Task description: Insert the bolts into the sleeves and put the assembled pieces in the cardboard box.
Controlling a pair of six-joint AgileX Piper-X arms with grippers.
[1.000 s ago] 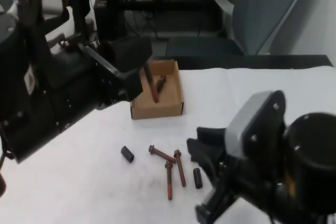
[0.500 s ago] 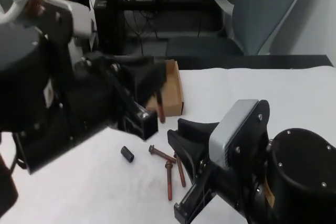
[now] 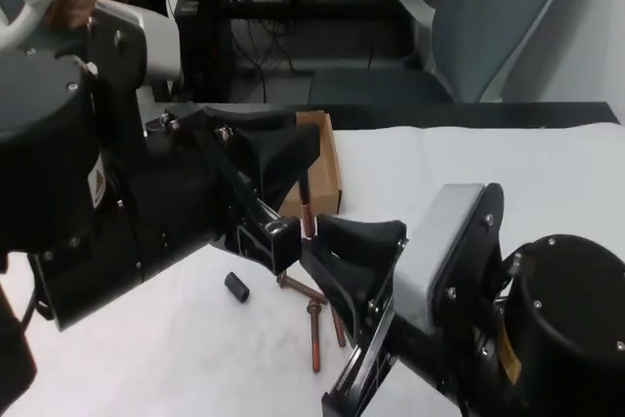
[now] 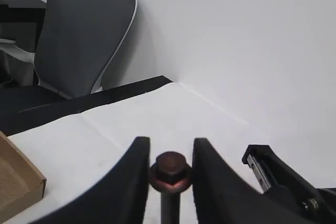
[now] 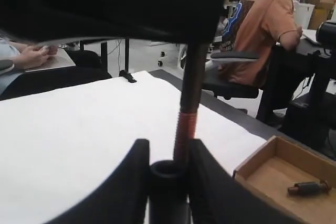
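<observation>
My left gripper (image 4: 168, 170) is shut on a reddish bolt (image 4: 169, 173), its hex head showing between the black fingers. That bolt (image 3: 306, 204) hangs upright over the bench in the high view. My right gripper (image 5: 169, 169) is shut on a black sleeve (image 5: 168, 174), held just under the bolt's threaded tip (image 5: 183, 129), which is still outside the sleeve's mouth. The cardboard box (image 3: 321, 168) stands behind the grippers; one assembled piece (image 5: 307, 187) lies inside it. Loose bolts (image 3: 314, 331) and another black sleeve (image 3: 236, 287) lie on the white bench.
The two arm bodies crowd the front of the bench on the left (image 3: 88, 183) and right (image 3: 508, 319). A grey office chair (image 3: 488, 17) stands beyond the far edge. White bench surface (image 3: 488, 158) lies free at the right rear.
The left arm has carried its bolt away from the box toward the bench middle. The right arm has risen with its sleeve to meet it, covering the sleeve spot on the bench.
</observation>
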